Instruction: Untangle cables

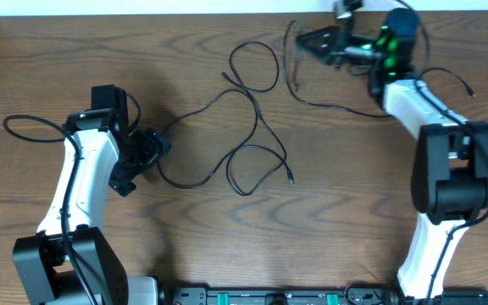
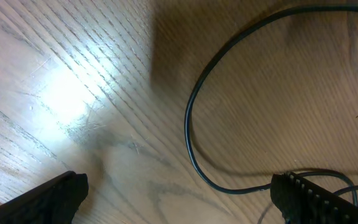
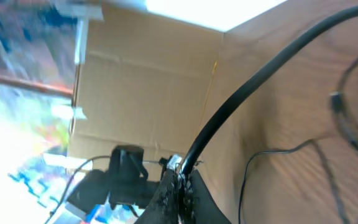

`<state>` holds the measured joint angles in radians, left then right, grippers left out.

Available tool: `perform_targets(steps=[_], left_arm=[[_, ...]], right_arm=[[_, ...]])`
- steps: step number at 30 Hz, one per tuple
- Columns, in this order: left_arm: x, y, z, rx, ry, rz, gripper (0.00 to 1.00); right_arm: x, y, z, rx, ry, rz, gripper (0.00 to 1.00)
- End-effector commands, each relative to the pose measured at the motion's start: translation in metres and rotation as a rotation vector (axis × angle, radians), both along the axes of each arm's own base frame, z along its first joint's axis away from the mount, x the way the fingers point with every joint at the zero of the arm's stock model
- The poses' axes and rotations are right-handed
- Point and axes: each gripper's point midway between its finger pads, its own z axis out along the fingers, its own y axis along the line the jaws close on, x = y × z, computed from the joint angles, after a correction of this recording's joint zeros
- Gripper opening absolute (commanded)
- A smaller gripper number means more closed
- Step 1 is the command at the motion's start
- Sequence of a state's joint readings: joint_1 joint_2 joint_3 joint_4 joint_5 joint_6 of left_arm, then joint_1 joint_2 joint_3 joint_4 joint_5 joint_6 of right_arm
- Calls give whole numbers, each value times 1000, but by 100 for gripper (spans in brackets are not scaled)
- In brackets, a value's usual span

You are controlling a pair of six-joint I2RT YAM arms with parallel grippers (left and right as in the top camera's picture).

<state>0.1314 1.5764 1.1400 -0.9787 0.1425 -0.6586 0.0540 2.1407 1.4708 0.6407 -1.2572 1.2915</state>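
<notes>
Table: brown wood grain table (image 1: 74, 68), seen from overhead with the far edge at 12 o'clock.
Left gripper: the left gripper (image 1: 148, 161) sits at about 9 o'clock from the table's centre with its claw released, the jaws spread wide and holding nothing. It points almost straight down at the table.
Left wrist view: the two dark fingers (image 2: 48, 200) frame the bottom corners. A bend of thin black cord lies on the wood between them and runs up against the finger at 5 o'clock; I cannot tell whether it touches.
Looped cable: the looped cable (image 1: 257, 119) sprawls over the table's centre in several crossing loops. One strand reaches toward 9 o'clock and curls just beside the left gripper.
Plug: a small plug (image 1: 289, 178) ends the cable at 5 o'clock from the loops.
Right gripper: the right gripper (image 1: 305, 38) is at about 1 o'clock near the far edge, clenched on the held cable (image 1: 293, 85).
Held cable: it hangs from the claw, curves toward 6 o'clock, then sweeps to 3 o'clock beneath the right arm.
Right wrist view: the cord leaves the pinched fingertips (image 3: 180, 171) and rises toward 2 o'clock.
</notes>
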Motion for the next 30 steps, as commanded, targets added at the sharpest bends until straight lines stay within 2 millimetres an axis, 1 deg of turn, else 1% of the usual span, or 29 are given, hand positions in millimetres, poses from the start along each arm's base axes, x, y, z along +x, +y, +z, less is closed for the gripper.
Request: perform_targets(steps=[1,2,4,5,8,11,13,14,15,17,18,19,22,25,27,30], left_arm=[[0,4,0,20,4,11,99],[0,4,0,20,4,11,99],[0,4,0,20,3,11,99],[0,4,0,20,4,11,99],[0,4,0,20,3,11,99],[0,4,0,20,3,11,99],[0,4,0,20,4,11,99],[0,4,0,20,3,11,99],[0,4,0,20,3,11,99],[0,4,0,20,3,11,99],[0,4,0,20,3,11,99],[0,4,0,20,4,11,99],[0,4,0,20,3,11,99],[0,4,0,20,3,11,99],[0,4,0,20,3,11,99],[0,4,0,20,4,11,99]], right_arm=[[10,-50,1,10,25,-54,1],[13,-69,1,11,25,-80,1],[17,-100,1,9,17,-125,1],[18,-112,0,6,10,-141,1],[16,-159,-3,-12,-26,-191,1],[15,-188,-17,-14,39,-246,1],[15,-202,-30,-31,64,-285,1],[16,-208,-38,-42,89,-312,1],[18,-218,-55,-72,144,-371,1],[19,-231,-79,-144,205,-452,1],[18,-238,-100,-215,255,-505,1],[16,-242,-110,-253,281,-528,1],[6,-258,-149,-446,367,-606,1],[-9,-278,-178,-612,460,-672,2],[-20,-290,-191,-713,514,-704,4],[-34,-302,-198,-825,558,-720,7]])
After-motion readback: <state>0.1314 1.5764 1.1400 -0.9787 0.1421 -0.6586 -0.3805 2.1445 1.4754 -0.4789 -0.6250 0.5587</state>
